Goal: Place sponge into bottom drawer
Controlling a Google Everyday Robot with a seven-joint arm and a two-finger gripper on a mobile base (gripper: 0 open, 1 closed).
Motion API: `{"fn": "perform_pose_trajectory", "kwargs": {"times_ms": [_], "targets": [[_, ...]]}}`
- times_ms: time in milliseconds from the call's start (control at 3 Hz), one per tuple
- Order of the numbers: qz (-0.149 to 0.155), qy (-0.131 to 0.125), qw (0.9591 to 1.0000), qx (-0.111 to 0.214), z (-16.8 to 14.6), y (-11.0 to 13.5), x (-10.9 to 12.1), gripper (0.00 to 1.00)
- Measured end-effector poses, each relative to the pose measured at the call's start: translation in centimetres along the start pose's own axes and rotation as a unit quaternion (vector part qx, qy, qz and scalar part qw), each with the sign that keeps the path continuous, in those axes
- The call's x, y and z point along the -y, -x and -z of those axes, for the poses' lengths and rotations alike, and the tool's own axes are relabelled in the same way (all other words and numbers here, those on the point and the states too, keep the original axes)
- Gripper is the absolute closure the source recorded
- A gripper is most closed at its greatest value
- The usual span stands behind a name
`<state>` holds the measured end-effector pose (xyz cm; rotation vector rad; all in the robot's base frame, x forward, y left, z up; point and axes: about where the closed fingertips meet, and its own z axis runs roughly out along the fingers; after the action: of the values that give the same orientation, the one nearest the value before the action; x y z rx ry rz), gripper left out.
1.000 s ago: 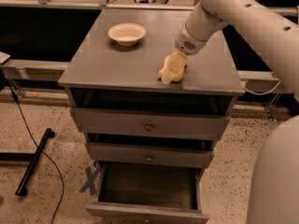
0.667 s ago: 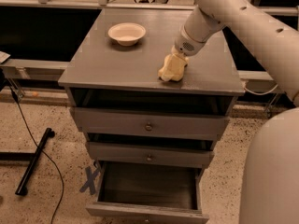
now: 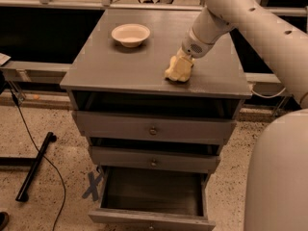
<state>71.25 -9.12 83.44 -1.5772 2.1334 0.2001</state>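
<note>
The pale-yellow sponge (image 3: 177, 70) lies on the grey cabinet top (image 3: 120, 66), right of centre near the front edge. My gripper (image 3: 185, 60) comes down from the upper right at the end of the white arm and is on the sponge's upper right side. The bottom drawer (image 3: 150, 217) is pulled out towards me, and its dark interior shows. The two drawers above it are partly open.
A round cream bowl (image 3: 130, 34) stands on the cabinet top at the back left. My white arm (image 3: 250, 18) and body (image 3: 279, 177) fill the right side. A dark stand leg (image 3: 33, 167) and a cable lie on the speckled floor at the left.
The gripper and the sponge stay in almost the same spot on the cabinet top. The drawers have not moved.
</note>
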Motion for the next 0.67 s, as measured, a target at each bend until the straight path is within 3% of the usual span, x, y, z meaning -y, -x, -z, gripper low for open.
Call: {"fn": "perform_pose_trajectory", "kwargs": {"times_ms": [333,667], "targets": [[0.001,0.009,0.9995,0.03,2.8,0.0,-1.3,0.99],[0.007,0.019,0.9986,0.049,6.3,-0.2,-3.6,1.0]]}}
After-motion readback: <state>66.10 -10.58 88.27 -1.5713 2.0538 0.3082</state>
